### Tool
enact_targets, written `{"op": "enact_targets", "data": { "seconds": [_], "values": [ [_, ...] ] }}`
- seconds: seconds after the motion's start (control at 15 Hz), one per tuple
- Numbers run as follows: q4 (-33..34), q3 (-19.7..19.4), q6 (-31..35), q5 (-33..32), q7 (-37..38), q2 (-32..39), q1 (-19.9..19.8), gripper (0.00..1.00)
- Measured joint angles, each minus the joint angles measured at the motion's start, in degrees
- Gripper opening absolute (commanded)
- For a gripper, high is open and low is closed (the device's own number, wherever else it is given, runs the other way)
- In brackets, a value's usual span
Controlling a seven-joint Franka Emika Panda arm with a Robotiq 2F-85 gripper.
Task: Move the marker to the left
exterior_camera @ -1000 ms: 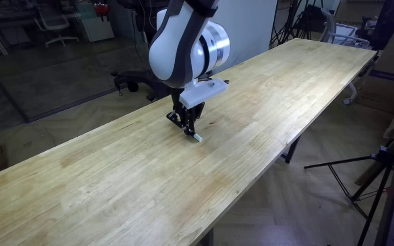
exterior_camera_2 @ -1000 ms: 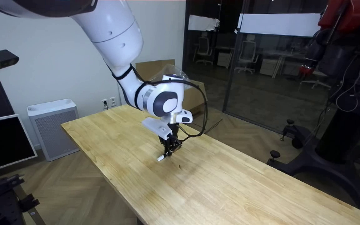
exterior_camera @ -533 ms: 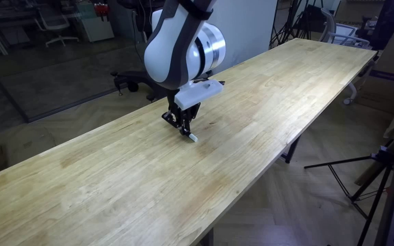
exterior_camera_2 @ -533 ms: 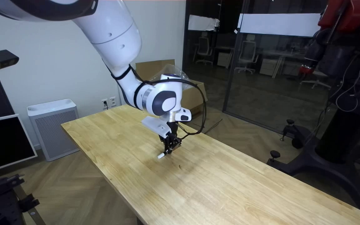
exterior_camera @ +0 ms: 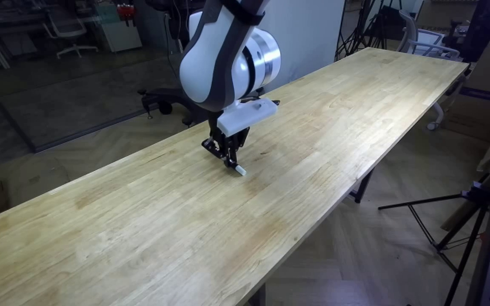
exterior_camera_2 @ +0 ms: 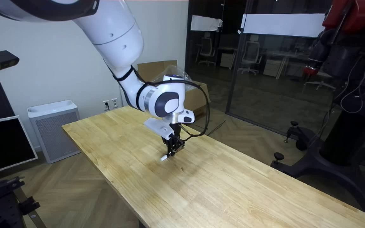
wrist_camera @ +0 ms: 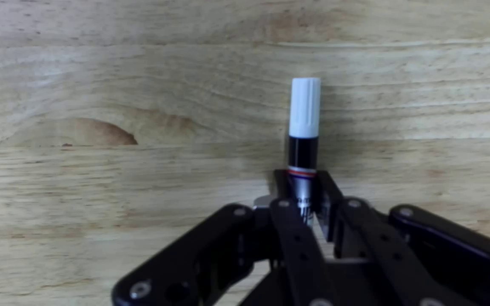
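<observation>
The marker (wrist_camera: 304,106) has a white cap, a black band, a thin red ring and a silvery printed barrel. In the wrist view it points away from my gripper (wrist_camera: 301,178), and the black fingers press on both sides of its barrel. Its rear end is hidden behind the fingers. In both exterior views the white cap of the marker (exterior_camera: 240,170) (exterior_camera_2: 163,157) sticks out from the gripper tips (exterior_camera: 230,165) (exterior_camera_2: 170,154). The gripper is shut on it, very low over the wooden table (exterior_camera: 164,221). I cannot tell whether the marker touches the wood.
The long table also shows in an exterior view (exterior_camera_2: 220,190). A dark knot (wrist_camera: 104,131) marks the wood beside the marker. A black wheeled base (exterior_camera_2: 328,167) stands on the floor past one long edge. A black tripod (exterior_camera: 440,242) stands past the opposite edge.
Over the past second the gripper and marker shift together slightly, leftward in an exterior view. Over the last half second they hold almost still. The gripper stays shut on the marker.
</observation>
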Motion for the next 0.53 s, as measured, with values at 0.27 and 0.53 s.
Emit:
{"op": "enact_targets", "data": {
  "seconds": [0.27,0.53],
  "values": [
    [0.1,-0.1,0.0,0.0,0.2,0.0,0.0,0.48],
    [0.4,-0.1,-0.1,0.0,1.0,0.0,0.0,0.76]
  ]
}}
